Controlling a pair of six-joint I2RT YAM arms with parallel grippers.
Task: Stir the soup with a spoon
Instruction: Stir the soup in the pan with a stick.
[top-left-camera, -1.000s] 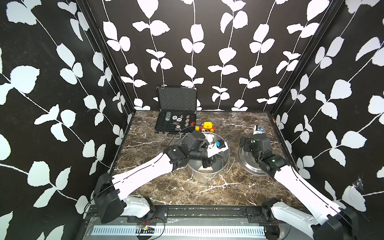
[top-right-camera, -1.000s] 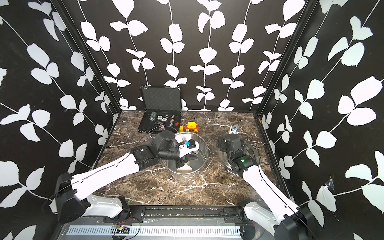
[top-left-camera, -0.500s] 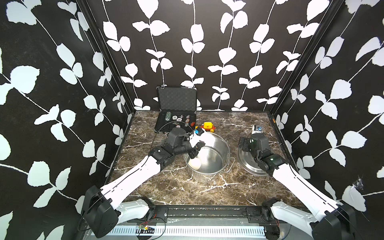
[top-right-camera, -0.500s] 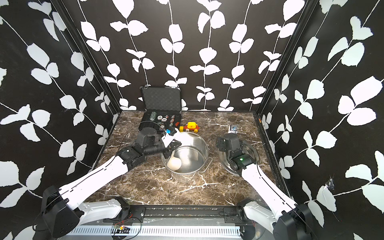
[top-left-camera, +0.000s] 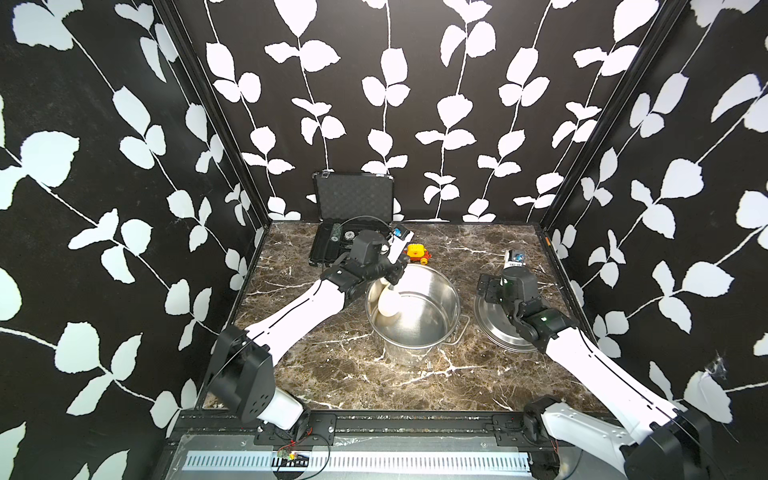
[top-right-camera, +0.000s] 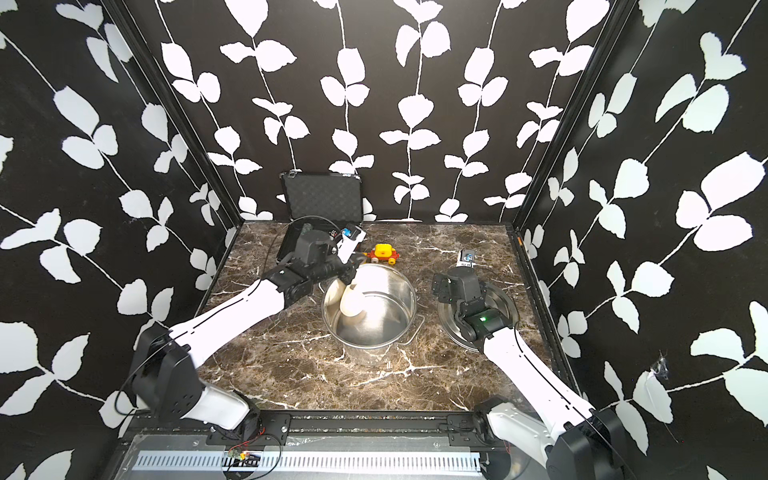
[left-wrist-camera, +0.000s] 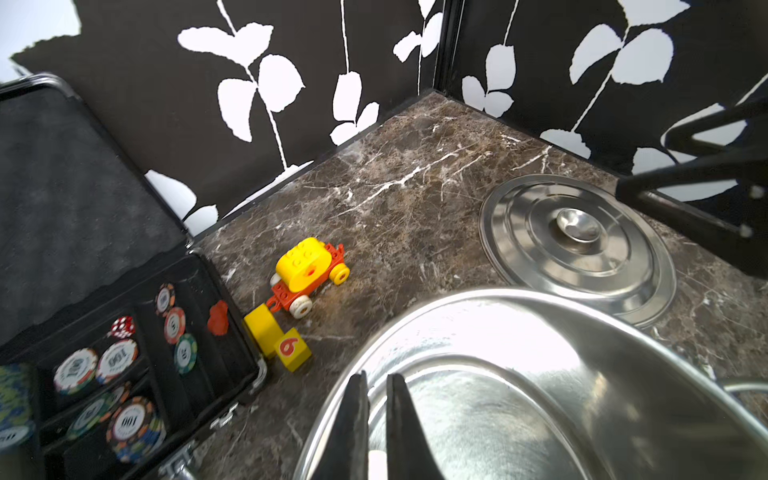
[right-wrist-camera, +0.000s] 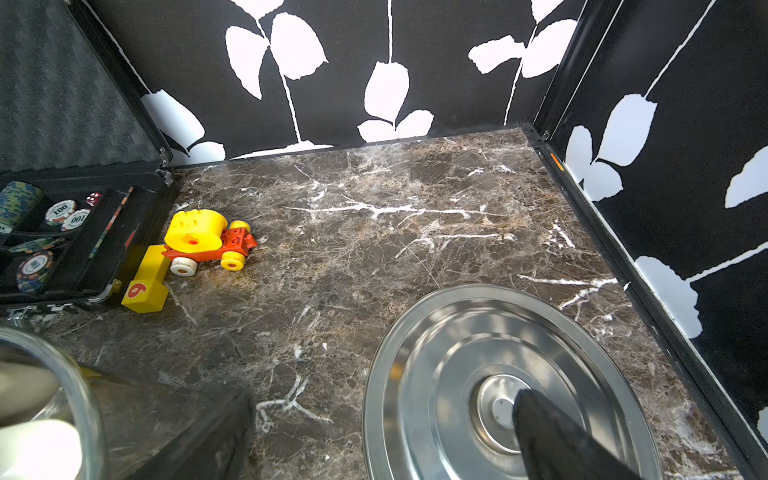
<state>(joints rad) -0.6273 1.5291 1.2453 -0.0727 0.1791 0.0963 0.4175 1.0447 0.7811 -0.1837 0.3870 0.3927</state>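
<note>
We see a booth of black walls (top-left-camera: 124, 208) printed with white leaves, closed around a brown marble tabletop (top-left-camera: 332, 374). Two white-and-black robot arms reach in from the near edge. At the far left, an open black poker-chip case (top-left-camera: 353, 203) stands against the back wall, with chips in its tray. In the middle stands a tall, shiny steel stockpot (top-left-camera: 438, 297), upright, with no liquid visible inside. Near its right side, a flat round steel lid (top-left-camera: 494, 330) lies on the marble, knob up.

The white ladle (top-left-camera: 388, 306) is inside the pot. Its round bowl sits low against the left inner wall, and its handle rises steeply toward the far-left rim. Beyond the pot sit a yellow-and-red toy car (top-left-camera: 417, 252) and, toward the case, a small yellow block (left-wrist-camera: 293, 347) marked 6.

The left gripper (left-wrist-camera: 376, 415) hangs over the pot's far-left rim. Its fingers are pressed nearly together on the ladle's handle, and a sliver of white shows between them. The right gripper (top-left-camera: 489, 288) hovers over the lid with its jaws spread wide, holding nothing.

We judge the stirring falls to the left arm. The ladle's long axis runs nearly upright, with the bowl below the fingers, so a circling sweep must stay within the pot's wall. The right arm is well apart from the ladle, across the pot.
</note>
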